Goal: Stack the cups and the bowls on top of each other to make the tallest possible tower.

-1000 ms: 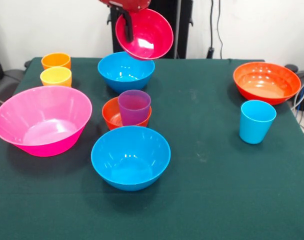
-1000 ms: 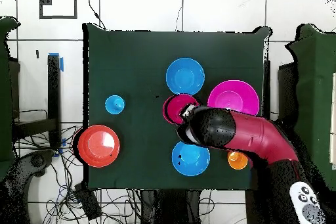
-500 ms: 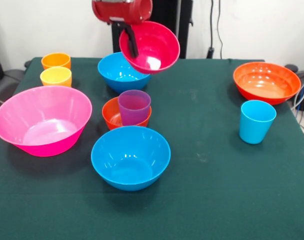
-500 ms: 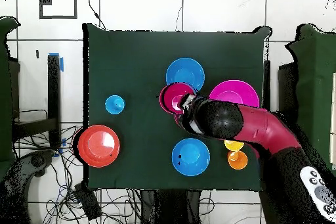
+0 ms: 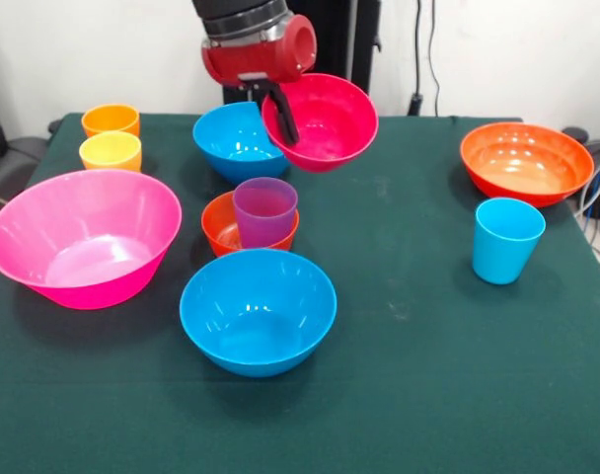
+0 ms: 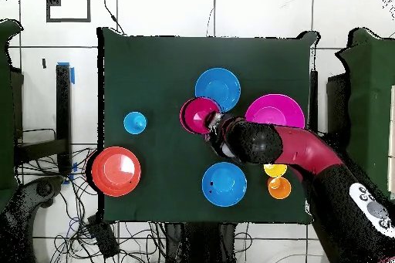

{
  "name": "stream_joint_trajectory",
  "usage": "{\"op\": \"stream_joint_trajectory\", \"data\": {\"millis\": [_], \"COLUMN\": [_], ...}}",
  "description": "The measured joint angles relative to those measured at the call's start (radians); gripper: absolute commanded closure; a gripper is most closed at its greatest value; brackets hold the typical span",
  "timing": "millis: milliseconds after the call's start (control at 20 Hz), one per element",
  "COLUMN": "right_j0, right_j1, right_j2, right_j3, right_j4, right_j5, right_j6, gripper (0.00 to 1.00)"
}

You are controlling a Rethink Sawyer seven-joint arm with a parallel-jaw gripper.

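My gripper point(image 5: 281, 111) is shut on the rim of the small magenta-red bowl point(image 5: 325, 123) and holds it in the air, open side up, right of the far blue bowl point(image 5: 233, 141). The held bowl also shows in the overhead view point(image 6: 199, 113). Below it the purple cup point(image 5: 264, 210) stands inside the small orange bowl point(image 5: 221, 226). The near blue bowl point(image 5: 258, 310) sits in front. The large pink bowl point(image 5: 83, 237) is at the left. The orange cup point(image 5: 111, 119) and yellow cup point(image 5: 111, 150) stand at the far left. The orange-red bowl point(image 5: 526, 162) and light blue cup point(image 5: 505, 239) are at the right.
The green table point(image 5: 418, 375) carries all the pieces but the held bowl. Cables lie on the floor by the table in the overhead view point(image 6: 46, 198).
My gripper has come down and moved right in the front view with the magenta-red bowl, which has levelled from a steep tilt to nearly upright.
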Motion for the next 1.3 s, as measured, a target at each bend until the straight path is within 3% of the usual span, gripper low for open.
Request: {"op": "stream_joint_trajectory", "data": {"millis": [550, 1300], "right_j0": [-0.084, -0.109], "right_j1": [0.078, 0.145], "right_j2": [0.112, 0.182], "right_j3": [0.01, 0.002], "right_j4": [-0.08, -0.136], "right_j5": [0.0, 0.02], "right_j6": [0.0, 0.0], "gripper": [1.0, 1.0]}}
